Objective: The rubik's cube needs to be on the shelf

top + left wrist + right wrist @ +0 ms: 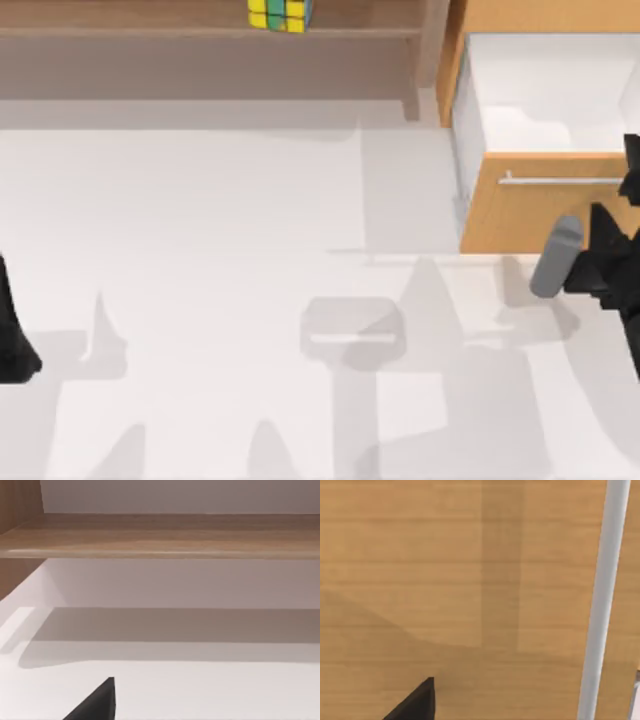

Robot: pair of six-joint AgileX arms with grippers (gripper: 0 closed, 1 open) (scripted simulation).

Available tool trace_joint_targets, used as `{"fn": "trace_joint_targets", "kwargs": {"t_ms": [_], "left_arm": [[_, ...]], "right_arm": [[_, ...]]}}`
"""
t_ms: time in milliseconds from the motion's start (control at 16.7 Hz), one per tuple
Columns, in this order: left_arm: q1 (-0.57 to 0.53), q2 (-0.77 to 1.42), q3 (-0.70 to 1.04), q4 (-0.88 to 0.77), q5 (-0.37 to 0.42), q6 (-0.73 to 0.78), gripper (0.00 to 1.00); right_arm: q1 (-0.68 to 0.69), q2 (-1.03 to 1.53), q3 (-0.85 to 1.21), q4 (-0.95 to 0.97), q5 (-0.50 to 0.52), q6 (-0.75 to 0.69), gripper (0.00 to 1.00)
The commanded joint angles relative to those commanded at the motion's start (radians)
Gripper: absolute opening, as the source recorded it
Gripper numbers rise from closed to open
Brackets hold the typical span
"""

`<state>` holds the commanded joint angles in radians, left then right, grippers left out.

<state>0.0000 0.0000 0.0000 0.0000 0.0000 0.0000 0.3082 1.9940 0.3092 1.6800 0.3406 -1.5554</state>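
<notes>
On the shelf at the far edge of the table sits the rubik's cube, touched by neither arm. The left gripper waits at the table's left edge, and the right gripper hangs just before the drawer cabinet and its bar handle. How either stands, I cannot tell.

Black angular arms; right arm includes a grey cylinder, gripper empty.
</notes>
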Motion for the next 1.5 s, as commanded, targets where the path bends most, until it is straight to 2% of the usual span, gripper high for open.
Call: {"fn": "trace_joint_targets", "kwargs": {"t_ms": [780,1500], "left_arm": [[0.0,0.0,0.0,0.0,0.0,0.0,1.0],[0.0,0.0,0.0,0.0,0.0,0.0,1.0]], "right_arm": [[0.0,0.0,0.0,0.0,0.0,0.0,0.02],[-0.009,0.007,0.031,-0.019,-0.006,0.003,0.0]]}}
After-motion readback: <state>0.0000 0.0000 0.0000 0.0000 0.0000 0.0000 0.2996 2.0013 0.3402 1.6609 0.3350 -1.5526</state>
